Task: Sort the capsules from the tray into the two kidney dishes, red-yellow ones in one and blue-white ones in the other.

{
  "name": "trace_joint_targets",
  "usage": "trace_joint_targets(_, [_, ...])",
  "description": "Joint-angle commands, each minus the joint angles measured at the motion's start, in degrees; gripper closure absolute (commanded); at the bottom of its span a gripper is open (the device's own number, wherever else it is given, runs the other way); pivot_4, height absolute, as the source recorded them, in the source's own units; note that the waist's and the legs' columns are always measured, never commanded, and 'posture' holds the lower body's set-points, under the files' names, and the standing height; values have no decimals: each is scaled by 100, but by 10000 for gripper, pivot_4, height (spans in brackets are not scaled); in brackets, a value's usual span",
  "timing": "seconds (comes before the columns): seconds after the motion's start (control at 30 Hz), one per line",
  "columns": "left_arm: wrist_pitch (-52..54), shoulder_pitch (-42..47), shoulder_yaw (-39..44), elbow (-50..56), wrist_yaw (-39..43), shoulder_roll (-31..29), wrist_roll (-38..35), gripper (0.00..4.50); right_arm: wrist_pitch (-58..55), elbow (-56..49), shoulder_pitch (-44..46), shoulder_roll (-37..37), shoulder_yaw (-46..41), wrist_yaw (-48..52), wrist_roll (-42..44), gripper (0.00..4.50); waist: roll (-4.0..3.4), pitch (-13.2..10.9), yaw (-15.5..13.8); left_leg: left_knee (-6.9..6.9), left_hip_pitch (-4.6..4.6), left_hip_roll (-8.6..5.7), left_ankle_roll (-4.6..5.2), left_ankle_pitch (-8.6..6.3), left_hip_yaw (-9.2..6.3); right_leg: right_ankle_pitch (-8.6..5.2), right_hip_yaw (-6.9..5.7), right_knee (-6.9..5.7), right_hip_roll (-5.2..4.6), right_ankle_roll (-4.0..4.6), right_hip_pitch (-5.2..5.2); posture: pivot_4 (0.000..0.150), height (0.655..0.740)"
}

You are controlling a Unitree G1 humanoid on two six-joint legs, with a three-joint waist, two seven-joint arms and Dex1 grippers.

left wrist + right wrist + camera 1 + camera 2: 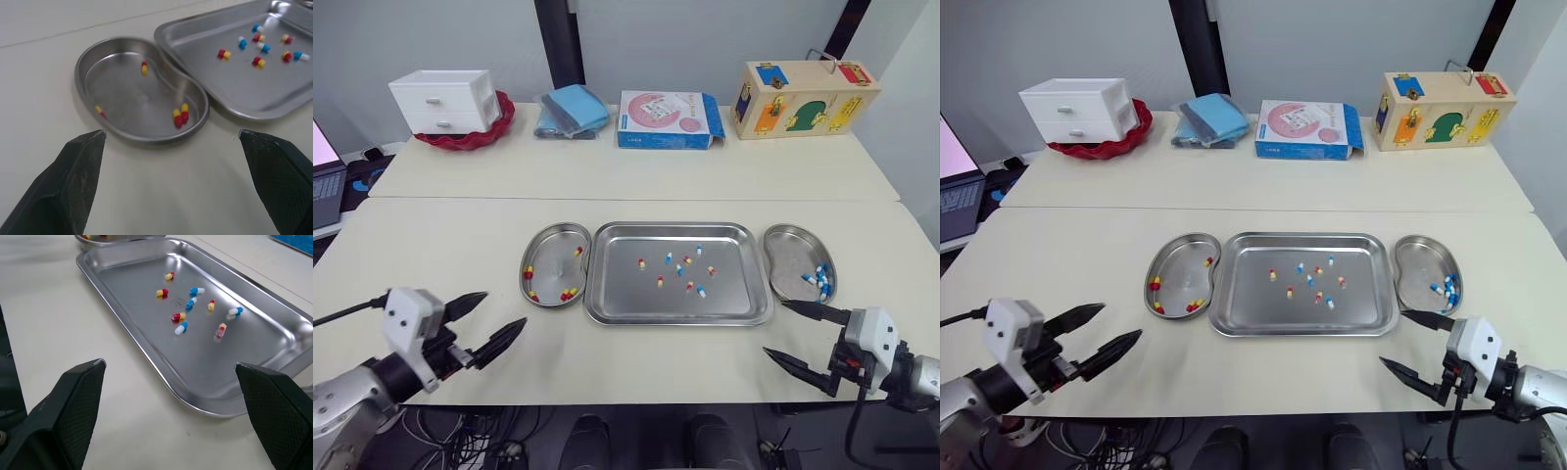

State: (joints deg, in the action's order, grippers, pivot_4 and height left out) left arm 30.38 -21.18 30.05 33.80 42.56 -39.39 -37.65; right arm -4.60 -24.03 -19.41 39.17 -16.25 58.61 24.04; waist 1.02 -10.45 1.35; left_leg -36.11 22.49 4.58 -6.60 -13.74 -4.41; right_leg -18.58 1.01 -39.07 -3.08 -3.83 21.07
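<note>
Well back — blue box (668,119), lettering too small; capsules (680,269) in tray (617,284).

The front table (460,245), cream-topped, carries a rectangular steel tray (626,294) at its centre. One kidney dish (553,247) sits just beside the tray's left edge and a second kidney dish (788,257) just beside its right edge. A rear table (607,166) butts against the front table along a straight seam; along its far side lie, left to right, a red dish (460,141), a stack of blue cloths (573,110), a blue-and-pink carton (666,119) and a wooden latch box (803,98).
</note>
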Motion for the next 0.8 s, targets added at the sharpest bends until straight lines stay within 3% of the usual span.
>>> trace_joint_targets(0.03, [265, 239, -290, 341, -138, -185, -108, 0, 127, -268, 11, -106, 122, -158, -15, 475, -2, 0, 9, 0, 0, 0, 0, 0, 0, 0, 1, 0, 0, 0, 0, 1500, 7078])
trace_joint_targets(0.2, [443, 1226, -1236, 131, -236, -398, 208, 0, 201, -389, 47, -287, 378, -396, -135, 475, -6, 3, 5, 0, -6, 0, -1, 1, -1, 1, 1, -4, 1, 0, -2, 1500, 7078])
trace_joint_targets(0.37, [279, 2545, -2368, -702, -136, -147, 689, 0, 47, -762, 131, -413, 689, -664, -123, 475, -10, 5, -8, 0, -6, -1, -1, 1, -1, 2, 0, -6, 1, -2, -2, 1500, 7078])
trace_joint_targets(0.4, [207, 2806, -2570, -901, -139, -34, 806, 3513, 8, -798, 138, -426, 720, -722, -124, 0, -10, 4, -6, 0, -5, -1, -1, 1, -1, 2, 1, -5, 1, -2, -2, 1500, 7078])
trace_joint_targets(0.47, [182, 3292, -2954, -1258, -144, 149, 1033, 5486, -26, -844, 145, -420, 770, -803, -151, 0, -8, 4, -5, -2, -4, -2, -1, 1, -1, 2, 1, -4, 1, -2, -2, 1500, 7078])
trace_joint_targets(0.53, [175, 3739, -3336, -1599, -168, 319, 1318, 11537, -96, -901, 152, -425, 795, -908, -146, 0, -8, 4, -6, -3, -1, -2, -1, 1, -1, 2, 0, -4, 1, -3, -1, 1500, 7078])
trace_joint_targets(0.8, [-55, 5047, -4228, -3025, 168, 787, 2064, 11537, -68, -938, 6, -490, 845, -1114, -202, 0, -8, 4, -6, -3, -2, -3, -1, 2, -1, 2, 0, -7, 2, -3, 1, 1500, 7078])
